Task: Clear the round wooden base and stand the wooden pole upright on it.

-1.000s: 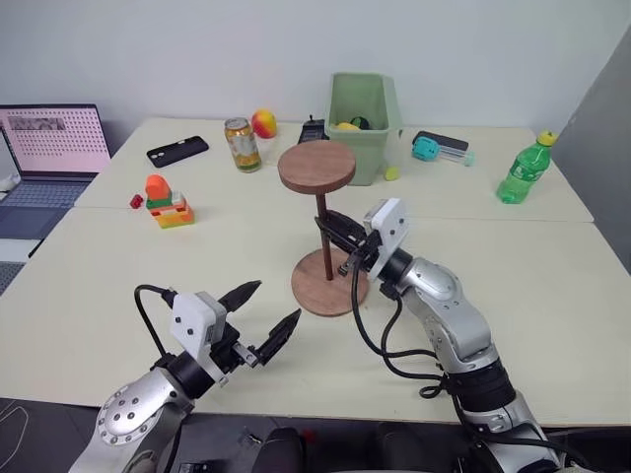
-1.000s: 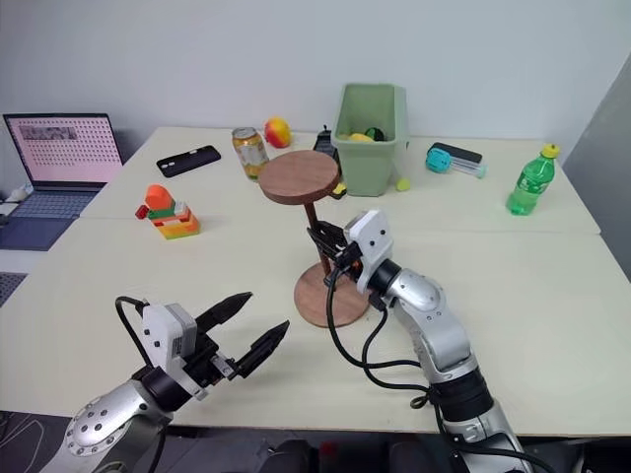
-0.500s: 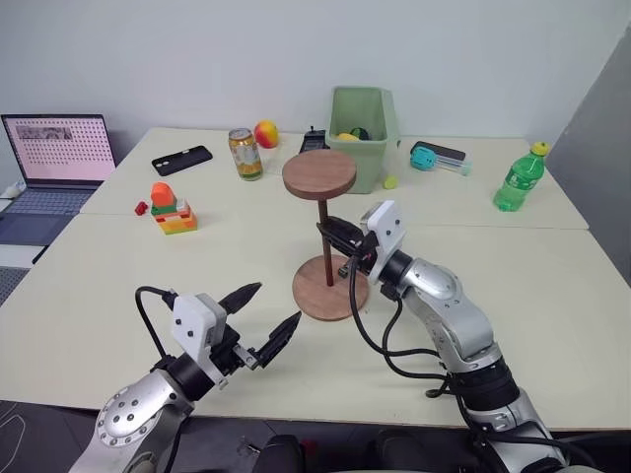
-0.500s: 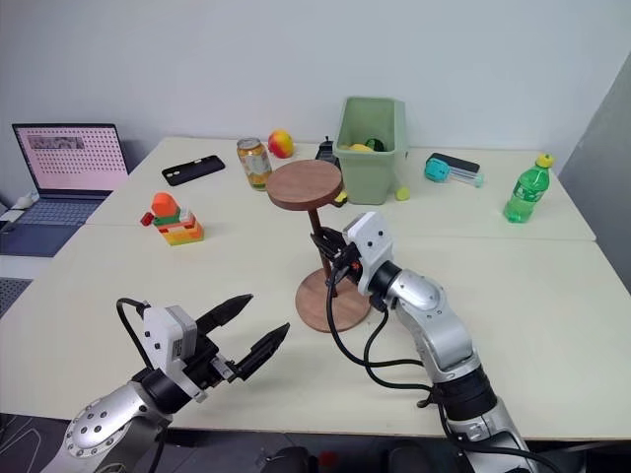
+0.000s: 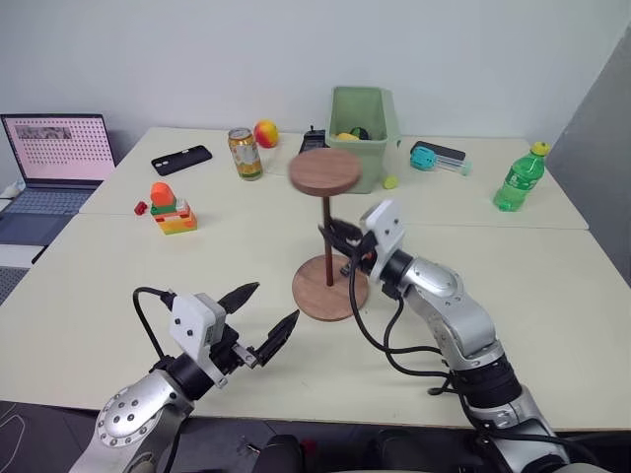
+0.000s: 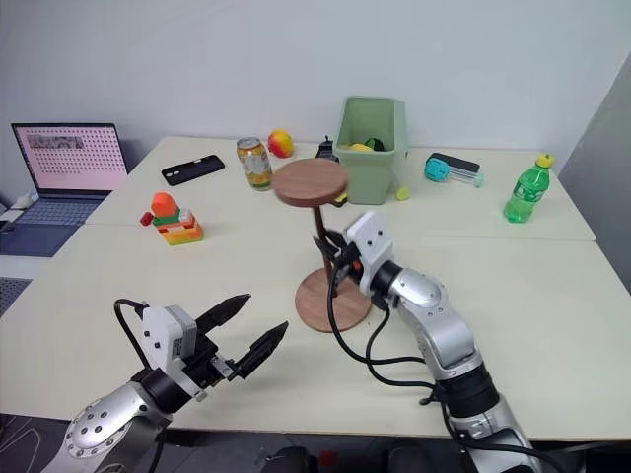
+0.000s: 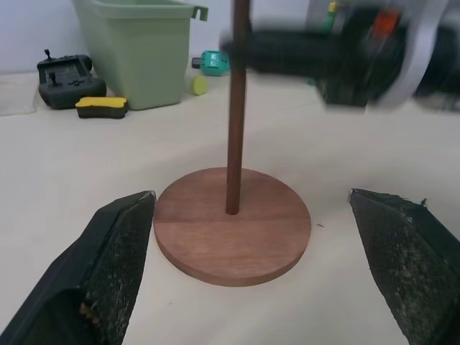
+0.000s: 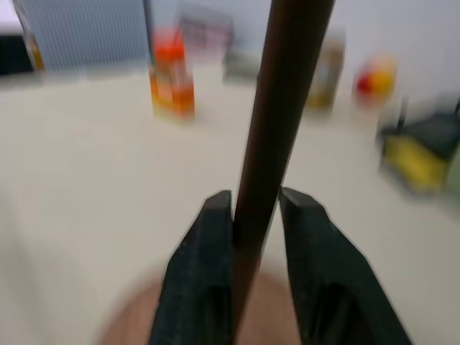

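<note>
The wooden pole (image 5: 328, 241) stands upright on the round wooden base (image 5: 329, 289), its lower end at the base's centre and its disc head (image 5: 325, 170) on top. The base lies flat on the pale worktop (image 5: 118, 266), near the middle. The right pincer (image 5: 337, 248) reaches in from the right, roughly level, with one black finger on each side of the rod partway up; in the right wrist view the fingers (image 8: 201, 280) flank the rod very closely, but whether they press on it cannot be told. The left pincer (image 5: 264, 313) hovers above the worktop's near edge with its two fingers spread wide apart, holding nothing, pointing toward the base. Behind the pole sits a green bin (image 5: 363, 130), with a drink can (image 5: 243, 154) and a round fruit (image 5: 265, 133) to its left, a black phone (image 5: 181, 160) and a stack of toy blocks (image 5: 168, 205) farther left, an open laptop (image 5: 54, 158) at the far left, and a green bottle (image 5: 520, 175) at the right.
</note>
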You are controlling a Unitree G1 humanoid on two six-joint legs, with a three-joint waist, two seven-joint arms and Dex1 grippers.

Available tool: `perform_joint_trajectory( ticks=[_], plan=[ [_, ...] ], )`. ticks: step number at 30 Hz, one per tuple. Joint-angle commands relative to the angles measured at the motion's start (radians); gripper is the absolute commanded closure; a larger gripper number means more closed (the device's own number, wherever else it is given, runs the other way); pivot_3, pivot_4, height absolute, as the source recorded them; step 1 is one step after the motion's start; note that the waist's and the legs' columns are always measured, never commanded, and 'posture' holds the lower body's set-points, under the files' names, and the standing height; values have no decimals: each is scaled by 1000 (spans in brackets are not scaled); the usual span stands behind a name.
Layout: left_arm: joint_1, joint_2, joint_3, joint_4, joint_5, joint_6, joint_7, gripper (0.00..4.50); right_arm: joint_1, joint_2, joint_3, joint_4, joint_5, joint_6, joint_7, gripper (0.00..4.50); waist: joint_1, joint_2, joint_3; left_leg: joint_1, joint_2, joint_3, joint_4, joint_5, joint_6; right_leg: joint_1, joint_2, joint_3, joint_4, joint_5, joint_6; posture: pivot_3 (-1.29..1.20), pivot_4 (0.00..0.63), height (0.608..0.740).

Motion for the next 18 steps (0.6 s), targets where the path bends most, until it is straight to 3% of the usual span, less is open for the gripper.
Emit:
perform_joint_trajectory(
  ticks=[1, 3, 11, 14, 18],
  plan=[
    [-10, 4, 10, -9, -7, -9, 4, 0, -5, -15, -15, -25, 3, 83, 10, 2446, -3, 4, 10, -12, 0, 0, 3, 0, 0, -5, 0, 0, 1, 5, 5, 0, 150, 740],
    [-16, 5, 10, -5, -7, -9, 2, 0, -10, -23, -21, -50, 12, 105, 23, 2051, -10, 5, 12, -29, -2, 3, 4, 2, -2, -24, 1, 3, 4, 14, 8, 0, 150, 740],
    [-62, 22, 26, 30, -12, -7, -16, 0, -55, -106, -52, -173, 76, 238, 129, 42, -7, 5, 16, -45, 1, 0, 2, 2, -2, -39, 2, 0, 1, 13, 7, 0, 150, 740],
    [-131, 96, 85, 81, -63, 40, -65, 0, -81, -205, -86, -248, 135, 319, 215, 42, -5, 5, 19, -45, 0, 0, 4, 2, -2, -38, 1, -1, 2, 13, 7, 0, 150, 740],
    [-325, 314, 158, 250, -134, 209, -165, 0, -96, -417, -146, -320, 236, 406, 392, 42, 5, 5, 29, -46, -2, -4, 4, 2, -1, -38, 2, -6, 4, 13, 7, 0, 150, 740]
  ],
)
